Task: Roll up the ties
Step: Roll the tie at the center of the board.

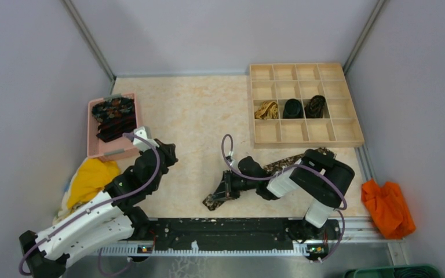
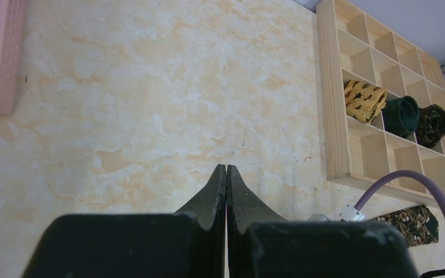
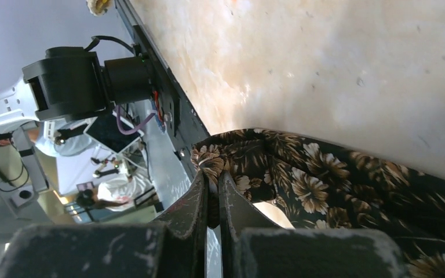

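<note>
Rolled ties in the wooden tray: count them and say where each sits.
3, side by side in the tray's third row from the far edge: golden-tan tie leftmost, plain dark tie next, dark floral tie third.

Count taken from the top view, checked against the left wrist view.

- Robot arms: two, the left arm [image 1: 87, 226] at lower left and the right arm [image 1: 318, 179] at lower centre-right.
- Hands: two, the left hand [image 2: 226, 174] and the right hand [image 3: 213, 176].
- Wooden tray [image 1: 307, 142]: one, upper right, with sixteen compartments in four rows of four.
- Rolled ties in the tray: three, side by side in the third row: the golden-tan roll [image 1: 266, 109], the dark green roll [image 1: 292, 108] and the brown roll [image 1: 316, 106].
- Unrolled floral tie [image 1: 214, 200]: one, on the table [image 1: 197, 116], centre.
- Pink basket [image 1: 92, 130]: one, left.
- Heaped ties [image 1: 115, 117] in the basket: number cannot be determined.
- Yellow cloth [image 1: 90, 176]: one, lower left.
- Orange cloth [image 1: 387, 205]: one, lower right.
</note>
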Robot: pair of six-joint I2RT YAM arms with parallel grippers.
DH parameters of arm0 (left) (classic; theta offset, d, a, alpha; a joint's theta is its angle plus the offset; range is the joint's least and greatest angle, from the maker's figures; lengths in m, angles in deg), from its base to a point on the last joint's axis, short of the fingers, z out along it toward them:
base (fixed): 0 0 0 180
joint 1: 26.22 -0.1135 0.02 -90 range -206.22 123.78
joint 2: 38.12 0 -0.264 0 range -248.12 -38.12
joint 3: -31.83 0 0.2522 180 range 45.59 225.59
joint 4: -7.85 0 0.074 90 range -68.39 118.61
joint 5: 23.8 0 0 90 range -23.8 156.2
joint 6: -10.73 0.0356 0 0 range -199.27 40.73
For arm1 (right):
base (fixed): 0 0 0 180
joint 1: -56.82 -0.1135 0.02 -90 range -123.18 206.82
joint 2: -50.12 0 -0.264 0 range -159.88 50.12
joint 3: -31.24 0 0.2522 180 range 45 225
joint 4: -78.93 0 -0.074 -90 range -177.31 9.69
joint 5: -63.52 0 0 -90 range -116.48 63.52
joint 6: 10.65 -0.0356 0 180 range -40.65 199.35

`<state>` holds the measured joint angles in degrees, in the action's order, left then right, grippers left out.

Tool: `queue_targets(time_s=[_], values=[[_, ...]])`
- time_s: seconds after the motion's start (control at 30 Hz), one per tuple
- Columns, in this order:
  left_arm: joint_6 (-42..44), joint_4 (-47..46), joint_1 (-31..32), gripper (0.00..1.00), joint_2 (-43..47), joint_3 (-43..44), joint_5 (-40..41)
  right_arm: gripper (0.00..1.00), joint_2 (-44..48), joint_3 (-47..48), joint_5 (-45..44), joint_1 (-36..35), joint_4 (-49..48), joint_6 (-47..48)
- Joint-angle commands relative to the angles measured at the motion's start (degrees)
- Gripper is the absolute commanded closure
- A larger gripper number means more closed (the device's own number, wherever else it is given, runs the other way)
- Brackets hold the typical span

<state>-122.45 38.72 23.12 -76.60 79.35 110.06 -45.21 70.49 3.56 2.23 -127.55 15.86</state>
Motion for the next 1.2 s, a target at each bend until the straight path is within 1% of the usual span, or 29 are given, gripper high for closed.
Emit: queue_targets(time_s=[0.0,0.07,0.23,0.37,0.47,0.6,0.67,0.77,0.87,0.97,1.07,1.17], values=[[1.37,-1.90,-0.04,1.00,-0.67,-0.04,-0.95,1.00,-1.16,-2.32,2.35,0.96,-12.22,-4.65],[1.45,-2.16,-0.04,1.00,-1.25,0.13,-1.19,1.00,-0.90,-3.48,1.89,1.32,-12.84,-5.16],[1.75,-3.78,-0.04,1.00,-2.77,-0.08,-2.39,1.00,2.39,-6.10,-0.63,2.46,-10.35,-4.36],[1.98,-5.36,-0.04,1.00,-4.99,-0.10,-3.82,1.00,4.71,-5.73,-1.74,3.52,-2.55,-0.83],[2.12,-5.95,-0.04,1.00,-6.50,0.07,-4.66,1.00,4.85,-5.17,-2.49,3.85,1.33,1.15],[2.17,-6.11,-0.04,1.00,-7.47,-0.08,-5.34,0.99,5.80,-1.59,-5.50,3.76,13.02,6.97],[2.33,-6.25,-0.04,1.00,-7.50,-0.39,-5.51,0.94,7.31,0.51,-8.13,3.64,19.51,10.01],[3.09,-7.05,-0.08,1.00,-7.53,-0.79,-6.02,0.83,10.02,4.26,-13.16,2.72,29.97,14.80],[3.63,-7.87,-0.04,1.00,-7.94,-1.13,-6.42,0.74,11.37,8.06,-16.55,0.91,37.80,18.60],[3.12,-7.46,-0.04,1.00,-8.40,-1.37,-5.89,0.73,10.88,12.00,-20.33,-1.40,43.65,21.33],[2.21,-6.70,-0.04,1.00,-8.37,-1.81,-5.12,0.73,8.52,16.11,-24.95,-4.50,49.85,24.01],[1.35,-5.73,-0.04,1.00,-7.75,-2.42,-5.01,0.73,5.55,20.58,-31.64,-8.13,56.89,25.49]])
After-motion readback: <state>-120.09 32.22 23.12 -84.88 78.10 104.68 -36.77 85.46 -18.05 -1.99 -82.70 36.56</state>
